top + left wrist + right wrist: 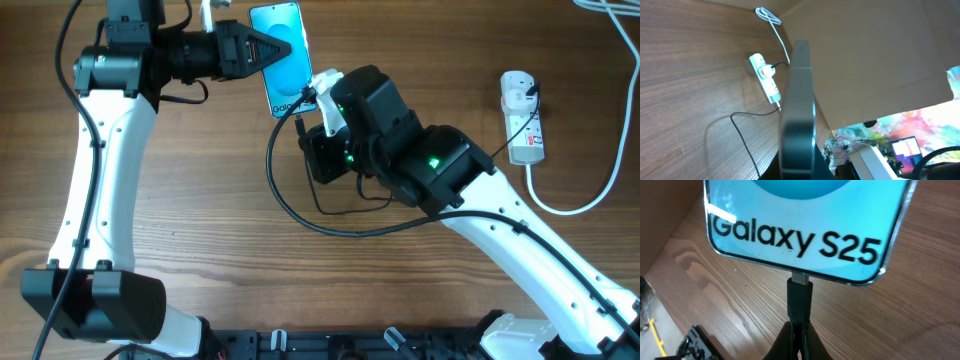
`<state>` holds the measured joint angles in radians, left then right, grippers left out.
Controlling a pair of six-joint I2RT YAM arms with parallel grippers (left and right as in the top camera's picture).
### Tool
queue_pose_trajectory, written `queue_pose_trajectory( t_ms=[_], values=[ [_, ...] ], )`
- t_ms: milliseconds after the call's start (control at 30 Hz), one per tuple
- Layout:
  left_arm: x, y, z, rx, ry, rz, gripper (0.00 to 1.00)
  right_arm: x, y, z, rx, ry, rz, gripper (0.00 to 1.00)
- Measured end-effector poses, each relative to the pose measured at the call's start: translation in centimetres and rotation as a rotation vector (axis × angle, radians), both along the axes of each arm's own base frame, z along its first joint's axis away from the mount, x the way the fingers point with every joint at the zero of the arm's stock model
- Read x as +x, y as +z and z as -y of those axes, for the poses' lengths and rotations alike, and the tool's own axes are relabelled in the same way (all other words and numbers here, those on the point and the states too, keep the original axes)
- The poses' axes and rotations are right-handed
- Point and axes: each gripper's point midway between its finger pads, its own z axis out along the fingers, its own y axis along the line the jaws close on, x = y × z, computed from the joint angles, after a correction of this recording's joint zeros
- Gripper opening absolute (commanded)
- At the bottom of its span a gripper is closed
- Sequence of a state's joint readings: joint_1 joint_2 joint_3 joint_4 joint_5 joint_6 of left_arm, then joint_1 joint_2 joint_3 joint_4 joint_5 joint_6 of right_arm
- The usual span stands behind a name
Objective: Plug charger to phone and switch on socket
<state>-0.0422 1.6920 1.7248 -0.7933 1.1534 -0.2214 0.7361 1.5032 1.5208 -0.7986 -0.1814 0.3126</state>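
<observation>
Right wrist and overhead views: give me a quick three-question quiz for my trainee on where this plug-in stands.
1. True or false: the right gripper pinches the charger by its plug, at the lower edge of the phone.
2. The plug seated in the socket is: A white, B black, C red.
3. Which gripper holds the phone?
Key: 1 true; 2 A; 3 the left gripper.

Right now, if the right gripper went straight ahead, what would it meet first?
The phone, at its bottom edge; the right gripper holds the charger plug there, seemingly partly inserted.
</observation>
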Motion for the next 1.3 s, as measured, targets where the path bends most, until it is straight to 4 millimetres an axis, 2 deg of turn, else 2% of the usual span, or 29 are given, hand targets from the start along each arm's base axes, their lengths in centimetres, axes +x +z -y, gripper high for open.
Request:
queue_pose_trajectory(
  t_ms=[1300],
  values=[
    [0.12, 0.12, 0.00, 0.009, -0.009, 0.044, 0.04, 0.27, 0.33, -0.19, 0.021, -0.018, 0.001, 0.04]
  ],
)
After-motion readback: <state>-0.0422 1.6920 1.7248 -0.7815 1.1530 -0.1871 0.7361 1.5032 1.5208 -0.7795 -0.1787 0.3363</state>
